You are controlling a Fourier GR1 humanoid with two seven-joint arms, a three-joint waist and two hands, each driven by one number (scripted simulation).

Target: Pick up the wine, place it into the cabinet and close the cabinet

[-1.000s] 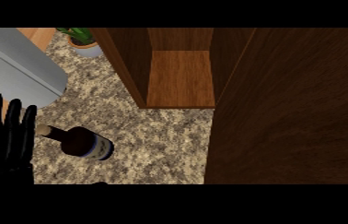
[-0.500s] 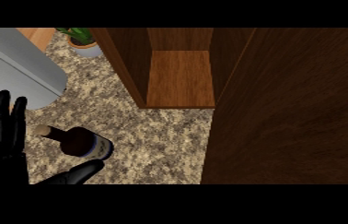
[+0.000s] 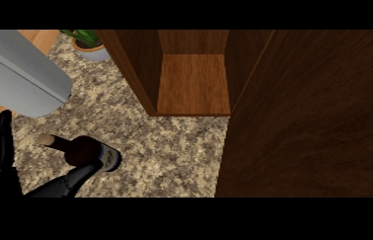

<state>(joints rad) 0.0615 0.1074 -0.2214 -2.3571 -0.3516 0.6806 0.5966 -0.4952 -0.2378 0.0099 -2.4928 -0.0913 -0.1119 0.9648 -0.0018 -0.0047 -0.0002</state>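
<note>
Wine bottle (image 3: pixel 86 151) stands upright on the speckled counter (image 3: pixel 167 145), near left, cork end pointing up. Cabinet (image 3: pixel 193 81) w/ door (image 3: pixel 306 120) swung open at right; wooden shelf inside bare. Left thumb (image 3: pixel 69 182) at the bottom edge, reaching in by the bottle. Left hand (image 3: pixel 6 140) at left edge, fingers straight, upright. Potted plant (image 3: pixel 89 42) far left, beside a grey appliance (image 3: pixel 29 81).

No readable text, brand, number or sign is found anywhere in the view. A pale band is seen on the wine bottle (image 3: pixel 93 154), but no lettering can be made out on it.
</note>
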